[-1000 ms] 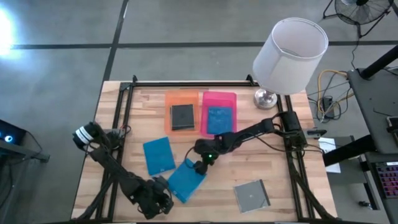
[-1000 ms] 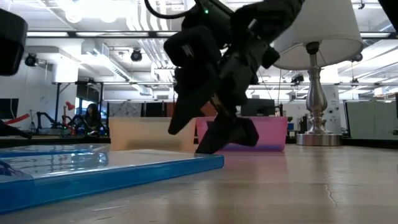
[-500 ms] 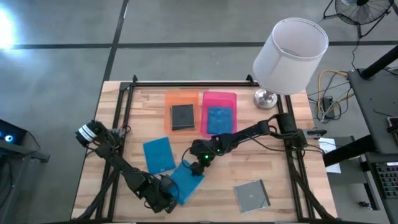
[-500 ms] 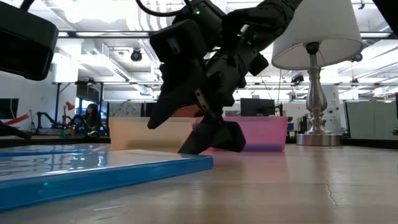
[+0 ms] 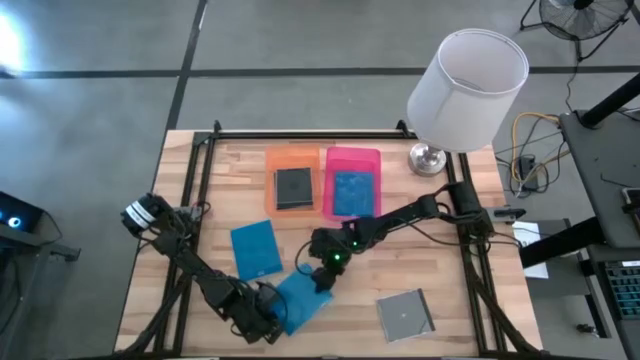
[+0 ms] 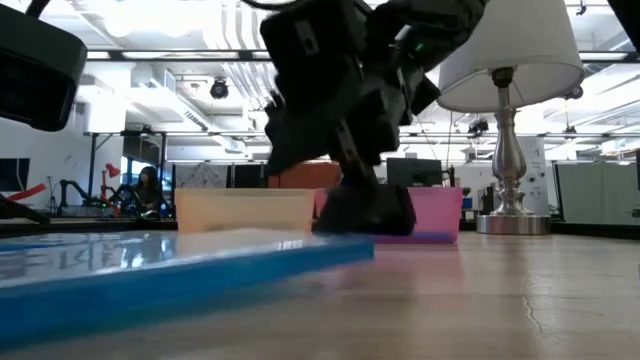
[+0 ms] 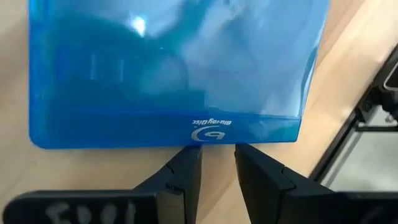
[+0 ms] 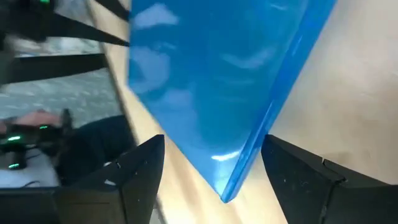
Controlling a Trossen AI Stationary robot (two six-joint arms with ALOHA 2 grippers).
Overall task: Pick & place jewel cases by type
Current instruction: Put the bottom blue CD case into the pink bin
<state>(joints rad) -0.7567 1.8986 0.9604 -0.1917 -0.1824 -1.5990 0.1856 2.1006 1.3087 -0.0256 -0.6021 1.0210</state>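
A bright blue jewel case [image 5: 300,300] lies flat near the table's near edge, between both grippers. My left gripper [image 7: 218,167] stands at its near-left edge, fingers shut but for a narrow gap. My right gripper [image 8: 212,140] is open, low over the table. Its fingers stand on either side of the case's far-right corner [image 8: 225,194]; whether they touch it I cannot tell. A second blue case [image 5: 254,248] lies flat to the left. A clear silvery case [image 5: 405,314] lies near the near-right corner. My left gripper has both fingertips [image 7: 186,163] against the blue case's near-left edge [image 7: 211,132], by the printed logo. The fingers come steeply down from the near-left side and push with their ends. The case lies flat on the wood.
At the far side stand an orange tray [image 5: 272,160] holding a dark grey case [image 5: 293,187] and a pink tray [image 5: 352,157] holding a blue case [image 5: 351,192]. A lamp [image 5: 465,85] stands at the far-right corner. A black frame rail [image 5: 190,190] edges the table.
My left gripper has come down to the table at the blue case's near-left edge. My right gripper has risen a little at the case's far-right corner. The case has slid a little toward the table's right.
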